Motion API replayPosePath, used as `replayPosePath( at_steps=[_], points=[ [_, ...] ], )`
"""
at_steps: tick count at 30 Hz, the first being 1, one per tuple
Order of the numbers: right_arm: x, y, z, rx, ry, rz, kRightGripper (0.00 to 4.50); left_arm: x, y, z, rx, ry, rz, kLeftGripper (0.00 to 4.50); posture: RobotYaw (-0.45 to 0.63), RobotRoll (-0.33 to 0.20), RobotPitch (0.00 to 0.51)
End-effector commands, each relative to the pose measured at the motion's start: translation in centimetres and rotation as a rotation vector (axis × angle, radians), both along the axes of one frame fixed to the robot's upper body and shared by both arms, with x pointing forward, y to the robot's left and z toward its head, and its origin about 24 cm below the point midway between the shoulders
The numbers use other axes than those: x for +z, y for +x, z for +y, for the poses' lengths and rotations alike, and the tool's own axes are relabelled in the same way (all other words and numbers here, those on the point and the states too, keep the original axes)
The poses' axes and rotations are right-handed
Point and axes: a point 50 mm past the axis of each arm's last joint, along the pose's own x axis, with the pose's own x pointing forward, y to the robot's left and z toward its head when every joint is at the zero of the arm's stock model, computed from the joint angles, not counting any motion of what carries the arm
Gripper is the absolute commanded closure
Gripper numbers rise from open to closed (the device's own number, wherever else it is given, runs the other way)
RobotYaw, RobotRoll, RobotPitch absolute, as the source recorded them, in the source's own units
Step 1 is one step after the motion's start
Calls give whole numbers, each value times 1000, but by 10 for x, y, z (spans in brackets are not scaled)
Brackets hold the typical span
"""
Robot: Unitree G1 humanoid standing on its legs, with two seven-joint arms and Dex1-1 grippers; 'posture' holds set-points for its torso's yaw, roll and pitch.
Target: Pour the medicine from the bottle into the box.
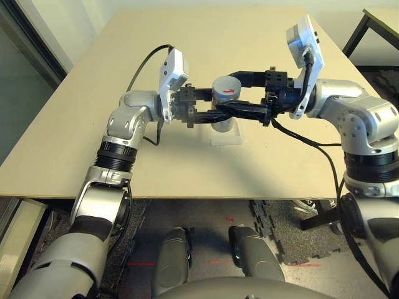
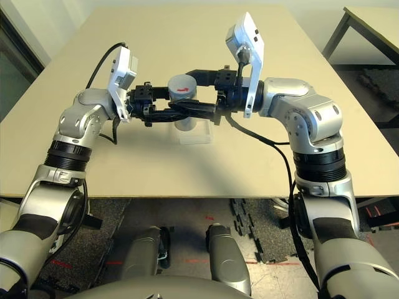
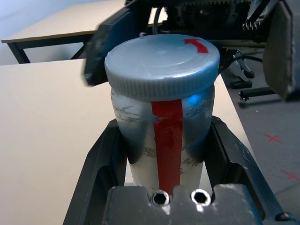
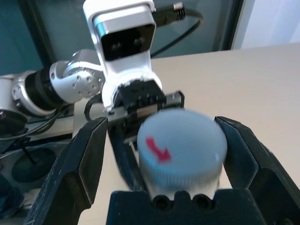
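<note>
My left gripper (image 1: 209,112) reaches in from the left side of the table (image 1: 81,124), pointing level toward the right, and its two black fingers (image 3: 101,159) are clamped on the body of the bottle (image 3: 161,140). I hold the bottle upright above the table's middle, a little nearer the front edge than the far one. In my left wrist view the pale cylinder sits snug between the fingers, a red strip (image 3: 168,136) running down its side and the ribbed grey cap (image 3: 161,65) still screwed on top, with a small red arrow mark (image 3: 196,44) near the cap's rim.

My right gripper (image 4: 161,154) comes in from the right side, level and pointing left, so the two grippers meet at the bottle. Its fingers (image 4: 84,159) stand wide, one on each side of the cap, and my right wrist view shows a clear gap between the left finger and the cap's edge, so this gripper grips nothing. Beyond the cap that same view shows my left wrist camera housing (image 4: 124,42).

Right under the bottle, the box (image 1: 225,135) rests flat on the table, a clear shallow tray. I cannot tell where the medicine is; the bottle's wall hides its inside.
</note>
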Motion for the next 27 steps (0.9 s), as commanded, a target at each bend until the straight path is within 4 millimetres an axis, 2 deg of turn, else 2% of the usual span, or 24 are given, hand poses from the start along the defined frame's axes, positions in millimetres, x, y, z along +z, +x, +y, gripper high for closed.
replayPosePath(
  at_steps=[1, 12, 27],
  points=[
    [3, 5, 7, -11, -9, -31, 0, -1, 0, -3, -8, 17, -7, 1987, -156, 0, 102],
    [4, 21, 7, -79, -7, -60, 0, -1, -4, -6, -12, 5, -4, 1987, -142, 0, 103],
    [3, 20, -29, -171, 2, -26, 0, -4, -1, -1, 7, 12, 0, 1987, -150, 0, 102]
  ],
)
